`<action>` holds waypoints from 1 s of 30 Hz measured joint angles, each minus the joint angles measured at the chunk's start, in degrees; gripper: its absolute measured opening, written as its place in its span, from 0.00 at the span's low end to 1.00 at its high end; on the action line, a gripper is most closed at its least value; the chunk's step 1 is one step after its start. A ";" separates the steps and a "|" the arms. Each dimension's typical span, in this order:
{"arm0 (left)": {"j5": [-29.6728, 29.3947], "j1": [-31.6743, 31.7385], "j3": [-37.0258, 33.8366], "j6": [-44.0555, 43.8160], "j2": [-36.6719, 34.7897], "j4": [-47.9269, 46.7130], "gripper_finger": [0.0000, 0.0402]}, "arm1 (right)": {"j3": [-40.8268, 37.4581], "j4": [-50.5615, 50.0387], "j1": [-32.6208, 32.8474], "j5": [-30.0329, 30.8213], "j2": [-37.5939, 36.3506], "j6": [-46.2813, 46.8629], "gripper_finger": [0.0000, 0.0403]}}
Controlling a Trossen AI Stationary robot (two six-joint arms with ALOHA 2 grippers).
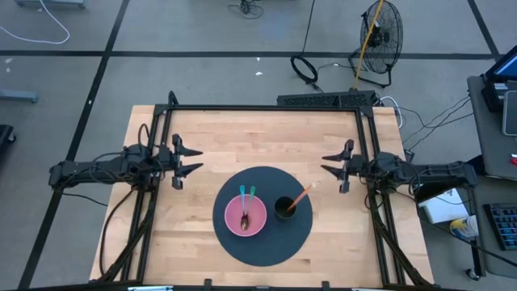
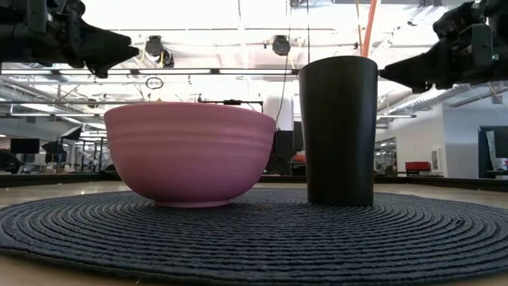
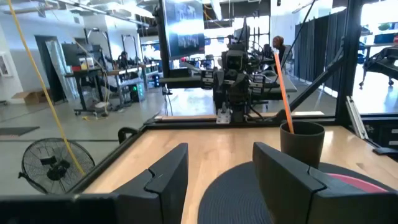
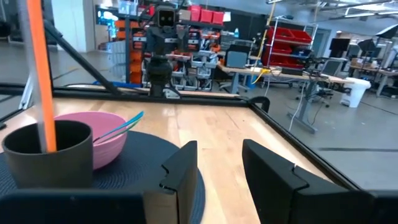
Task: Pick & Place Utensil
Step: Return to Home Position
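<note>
On the round blue mat point(image 1: 264, 249), toward the front middle of the wooden table point(image 1: 218, 129), the pink bowl point(image 1: 231, 220) was seen with the blue fork point(image 1: 250, 195) propped inside it, its handle leaning out over the rim beside a second, green-handled utensil point(image 1: 241, 193). Just to the right of the bowl, close beside it on the same mat, the black cup point(image 1: 279, 212) was stood upright, and the orange straw point(image 1: 301, 196) was held in it, slanting up toward the right arm's side.

At the table's left side, the left gripper point(image 1: 197, 159) was held above the wood, well apart from the mat. Its fingers point(image 3: 166, 175) were partly open, and nothing was gripped between them; in its wrist view the cup and straw were seen ahead, beyond the fingertips. At the table's right side, the right gripper point(image 1: 326, 164) was likewise kept well clear of the cup, its fingers point(image 4: 181, 169) parted and nothing clasped, with bowl, fork and cup seen off to one side of them, untouched.
</note>
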 joint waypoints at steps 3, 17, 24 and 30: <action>-0.01 -0.04 -0.02 -0.20 -0.02 -0.75 0.46 | -0.98 0.06 -0.63 -0.08 -1.69 0.41 0.31; -0.13 -0.04 -0.02 0.01 -0.36 -6.02 0.46 | -3.04 -0.24 -0.81 -1.50 -4.24 1.02 0.31; -0.15 -0.05 -0.02 0.57 -4.41 -11.07 0.46 | -3.22 -2.55 -0.81 -1.49 -4.28 1.46 0.31; -0.09 -0.07 -4.67 0.20 -10.00 -9.30 0.46 | -5.31 -0.63 -0.81 -1.57 -4.28 2.11 0.31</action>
